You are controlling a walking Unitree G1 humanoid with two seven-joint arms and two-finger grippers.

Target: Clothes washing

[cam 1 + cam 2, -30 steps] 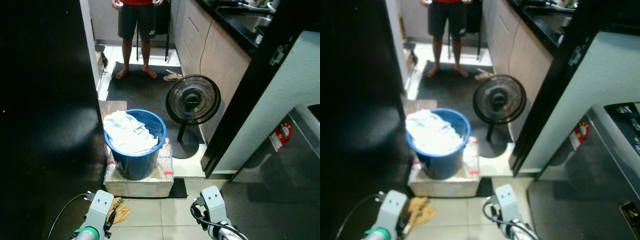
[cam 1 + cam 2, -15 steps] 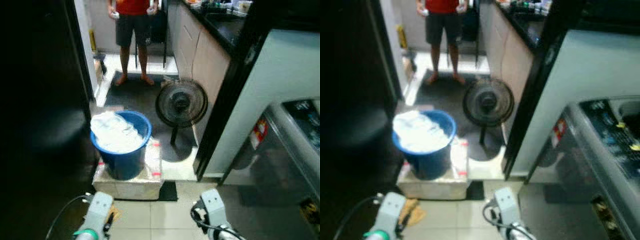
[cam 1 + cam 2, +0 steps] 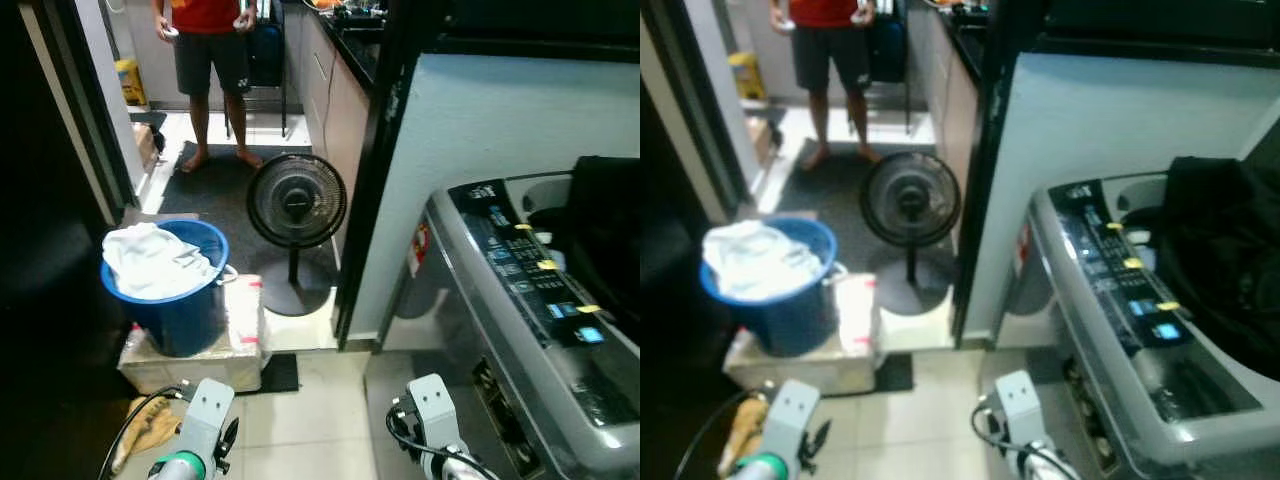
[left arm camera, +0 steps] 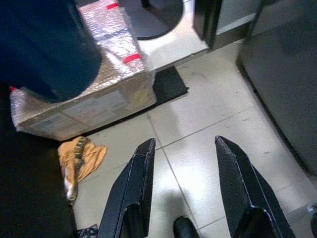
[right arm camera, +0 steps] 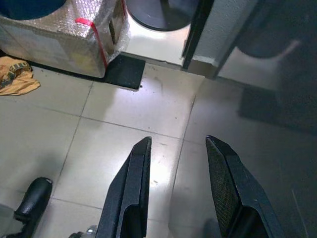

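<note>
One bucket (image 3: 170, 300), one fan (image 3: 296, 202), one washer (image 3: 530, 320)

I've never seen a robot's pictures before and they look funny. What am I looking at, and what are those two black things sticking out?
The two big pictures come from cameras in the robot's head, looking down at the floor. The other two come from cameras on its wrists. The black things are its fingers: the left gripper and the right gripper are both open, holding nothing, over floor tiles. On the robot's left, a blue bucket full of white laundry stands on a wrapped box. A fan stands beside it, and an orange rag lies on the floor. On the right is a washing machine with dark cloth on top. A person stands farther back.
</note>
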